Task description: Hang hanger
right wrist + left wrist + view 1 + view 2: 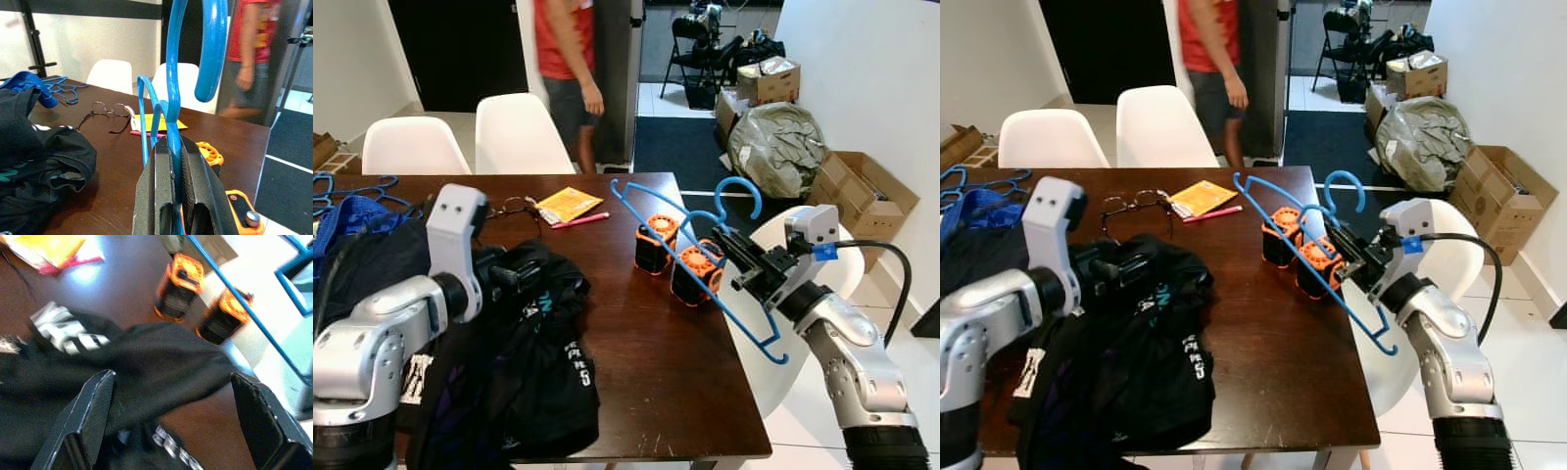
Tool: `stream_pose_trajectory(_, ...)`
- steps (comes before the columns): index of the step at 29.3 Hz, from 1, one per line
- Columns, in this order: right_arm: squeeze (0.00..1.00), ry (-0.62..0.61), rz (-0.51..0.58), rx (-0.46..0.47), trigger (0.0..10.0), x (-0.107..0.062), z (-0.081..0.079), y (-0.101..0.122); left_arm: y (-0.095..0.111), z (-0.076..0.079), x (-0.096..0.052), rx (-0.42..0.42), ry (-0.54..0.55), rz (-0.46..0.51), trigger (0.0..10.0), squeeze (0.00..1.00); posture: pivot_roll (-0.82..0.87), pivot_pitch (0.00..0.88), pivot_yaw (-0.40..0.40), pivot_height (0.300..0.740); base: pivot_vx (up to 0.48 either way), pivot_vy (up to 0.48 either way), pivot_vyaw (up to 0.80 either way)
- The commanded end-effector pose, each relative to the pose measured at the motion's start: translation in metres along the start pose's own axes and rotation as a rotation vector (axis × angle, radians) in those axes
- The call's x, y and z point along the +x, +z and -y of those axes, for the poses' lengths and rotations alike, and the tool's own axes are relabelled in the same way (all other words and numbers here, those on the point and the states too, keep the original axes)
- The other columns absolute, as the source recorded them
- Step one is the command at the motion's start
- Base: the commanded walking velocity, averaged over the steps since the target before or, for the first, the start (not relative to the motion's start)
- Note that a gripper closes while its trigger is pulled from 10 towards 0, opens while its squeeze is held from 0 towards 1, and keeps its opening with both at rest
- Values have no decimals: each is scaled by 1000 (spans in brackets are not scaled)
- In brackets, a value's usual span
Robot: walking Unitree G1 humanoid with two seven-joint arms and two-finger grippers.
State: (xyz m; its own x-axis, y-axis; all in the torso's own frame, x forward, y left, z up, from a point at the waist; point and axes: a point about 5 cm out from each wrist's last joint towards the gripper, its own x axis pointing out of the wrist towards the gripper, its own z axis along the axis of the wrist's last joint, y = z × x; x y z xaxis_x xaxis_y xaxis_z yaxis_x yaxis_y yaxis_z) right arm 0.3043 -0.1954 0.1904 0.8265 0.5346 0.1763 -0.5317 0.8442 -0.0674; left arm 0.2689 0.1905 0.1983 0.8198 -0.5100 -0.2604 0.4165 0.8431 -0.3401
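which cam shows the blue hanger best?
Left eye view: the whole hanger shows, hook to lower bar, held by the right gripper. Right eye shows much the same. Right wrist shows the hook and neck up close; left wrist just a blurred bar.

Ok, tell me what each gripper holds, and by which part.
Right gripper clamps the blue hanger at the neck below its hook. Left gripper is open over the black shirt, holding nothing.

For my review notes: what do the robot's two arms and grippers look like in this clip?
Both arms are glossy silver with rounded shells and black joints. The left arm carries a light grey boxy wrist block with two small dark holes. The right arm has a similar grey block with a blue tag, and a black cable loops from it. The left gripper and right gripper each have two long black fingers.
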Motion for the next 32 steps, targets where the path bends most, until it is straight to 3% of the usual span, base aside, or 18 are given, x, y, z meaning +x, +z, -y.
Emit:
stream_pose_trajectory(1,0,20,16,7,10000,2,-4,4,-13,1,-6,-75,-18,-57,10000,0,53,3,-14,740,0,0,0)
stream_pose_trajectory(5,0,28,17,8,10000,2,-4,6,-33,1,-16,-65,-8,-152,10000,0,54,11,-12,740,0,0,0)
stream_pose_trajectory(6,0,33,16,14,10000,3,-4,7,-53,-6,-39,116,68,-319,10000,0,57,18,-11,740,0,0,0)
stream_pose_trajectory(10,0,33,16,14,10000,3,-4,7,-53,-6,-39,116,68,-319,10000,0,57,18,-11,740,0,0,0)
stream_pose_trajectory(11,0,36,15,20,10000,2,-4,8,-62,-14,-59,293,139,-465,10000,0,63,22,-13,740,0,0,0)
stream_pose_trajectory(12,0,36,15,20,10000,2,-4,8,-62,-14,-59,293,139,-465,10000,0,63,22,-13,740,0,0,0)
stream_pose_trajectory(13,0,36,12,34,10000,3,-5,6,-48,-28,-76,512,282,-536,10000,0,78,24,-22,740,0,0,0)
stream_pose_trajectory(15,0,36,12,34,10000,3,-5,6,-48,-28,-76,512,282,-536,10000,0,78,24,-22,740,0,0,0)
stream_pose_trajectory(16,0,39,5,43,10000,4,-6,3,-17,-37,-82,702,438,-487,10000,0,78,24,-22,740,0,0,0)
stream_pose_trajectory(18,0,39,5,43,10000,4,-6,3,-17,-37,-82,702,438,-487,10000,0,78,24,-22,740,0,0,0)
stream_pose_trajectory(19,0,40,0,50,10000,5,-7,0,19,-37,-80,827,568,-350,10000,0,82,23,-31,740,0,0,0)
stream_pose_trajectory(20,0,40,0,50,10000,5,-7,0,19,-37,-80,827,568,-350,10000,0,82,23,-31,740,0,0,0)
stream_pose_trajectory(21,0,32,-9,59,10000,8,-9,-4,53,-33,-77,893,685,-133,10000,0,82,23,-27,740,0,0,0)
stream_pose_trajectory(22,0,32,-9,59,10000,8,-9,-4,53,-33,-77,893,685,-133,10000,0,82,23,-27,740,0,0,0)
stream_pose_trajectory(24,0,21,-19,64,10000,10,-11,-8,77,-27,-76,943,752,62,10000,0,81,20,-28,740,0,0,0)
stream_pose_trajectory(25,0,19,-34,65,10000,11,-15,-13,90,-23,-75,915,790,225,10000,0,79,21,-27,740,0,0,0)
stream_pose_trajectory(30,0,40,-63,78,10000,13,-30,-25,94,-24,-76,848,837,387,10000,0,78,21,-26,740,0,0,0)
stream_pose_trajectory(32,0,56,-66,107,10000,16,-42,-32,85,-31,-67,666,862,511,10000,0,72,26,-36,740,0,0,800)
